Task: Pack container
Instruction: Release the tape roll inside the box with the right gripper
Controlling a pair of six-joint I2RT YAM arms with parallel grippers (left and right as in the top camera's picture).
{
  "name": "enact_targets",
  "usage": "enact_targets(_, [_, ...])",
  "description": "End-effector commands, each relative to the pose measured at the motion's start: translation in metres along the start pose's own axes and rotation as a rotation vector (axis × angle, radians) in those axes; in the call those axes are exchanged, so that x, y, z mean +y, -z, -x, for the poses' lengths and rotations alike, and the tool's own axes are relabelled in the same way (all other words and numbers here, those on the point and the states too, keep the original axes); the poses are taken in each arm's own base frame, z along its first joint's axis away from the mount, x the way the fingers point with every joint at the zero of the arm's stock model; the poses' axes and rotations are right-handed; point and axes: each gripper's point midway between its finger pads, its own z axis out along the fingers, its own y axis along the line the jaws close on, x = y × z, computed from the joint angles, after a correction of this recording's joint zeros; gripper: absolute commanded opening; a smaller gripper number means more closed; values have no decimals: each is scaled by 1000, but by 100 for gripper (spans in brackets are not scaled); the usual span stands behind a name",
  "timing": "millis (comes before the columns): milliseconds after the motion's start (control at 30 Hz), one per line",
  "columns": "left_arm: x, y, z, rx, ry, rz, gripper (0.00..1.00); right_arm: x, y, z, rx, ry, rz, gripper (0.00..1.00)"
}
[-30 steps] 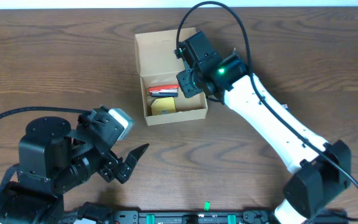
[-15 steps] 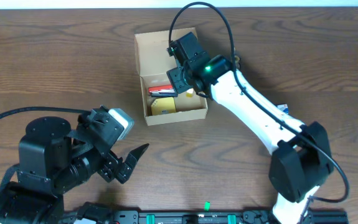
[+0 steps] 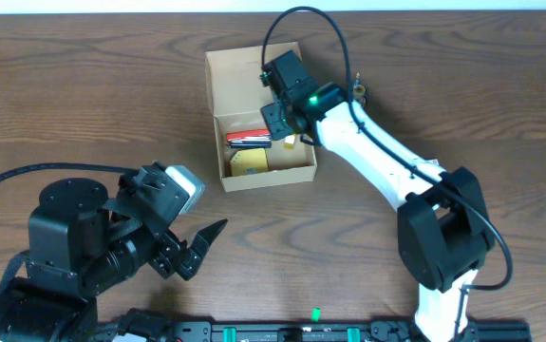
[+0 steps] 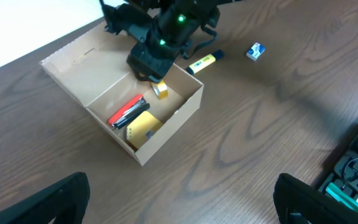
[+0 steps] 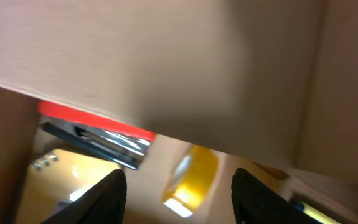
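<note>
Seen from above, the tan cardboard box [image 3: 268, 177] sits at the far middle of the wooden surface [image 3: 83, 104], its flap lid [image 3: 239, 76] thrown back so an arm can reach in. The right gripper [image 3: 277, 119] hangs over the open compartment, beside a red-handled tool [image 3: 249, 139] and a yellow packet [image 3: 249, 163]. The left gripper [image 3: 204, 249] waits well apart, its fingers spread wide and empty.

The left wrist view shows a small yellow block [image 4: 160, 91] lying in the box under the right gripper. A yellow marker [image 4: 202, 61] and a blue-and-white item [image 4: 255, 51] lie outside, probably yet to be packed.

In the right wrist view, the fingers [image 5: 110, 193] stand partly apart with nothing clamped between them. I can read no writing anywhere.
</note>
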Motion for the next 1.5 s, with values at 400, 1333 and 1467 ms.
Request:
enact_targets(400, [-2, 5, 6, -21, -12, -8, 95, -12, -14, -33, 121, -51, 13, 51])
enact_targets(1333, [-2, 5, 6, -21, -12, -8, 95, -41, -34, -66, 174, -175, -79, 50])
enact_targets(1467, [-2, 5, 6, -21, -13, -7, 95, -41, -34, -65, 172, -171, -79, 51])
